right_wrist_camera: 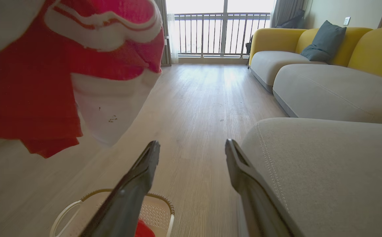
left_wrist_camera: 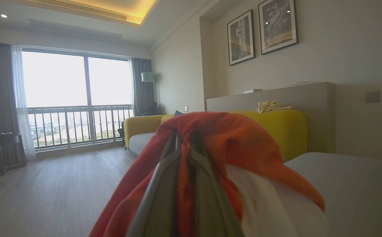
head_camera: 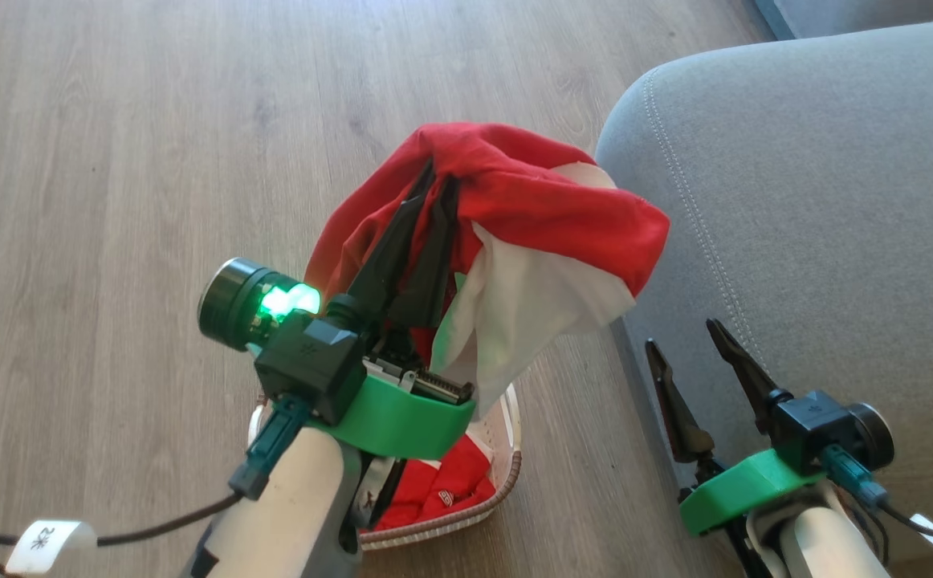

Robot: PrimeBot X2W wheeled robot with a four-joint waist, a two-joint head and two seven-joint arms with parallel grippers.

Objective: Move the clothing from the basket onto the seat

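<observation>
My left gripper is shut on a red garment with white trim, holding it in the air above the basket, just left of the grey seat. The cloth drapes over the fingertips and hides them; in the left wrist view the same garment hangs from my left gripper. A second red piece of clothing lies in the basket. My right gripper is open and empty at the seat's near edge. In the right wrist view the right gripper is open to the right of the basket, with the lifted garment at upper left.
Wood floor spreads to the left and behind the basket. In the right wrist view more grey cushions with yellow backs run along the right, and a balcony window closes the far end.
</observation>
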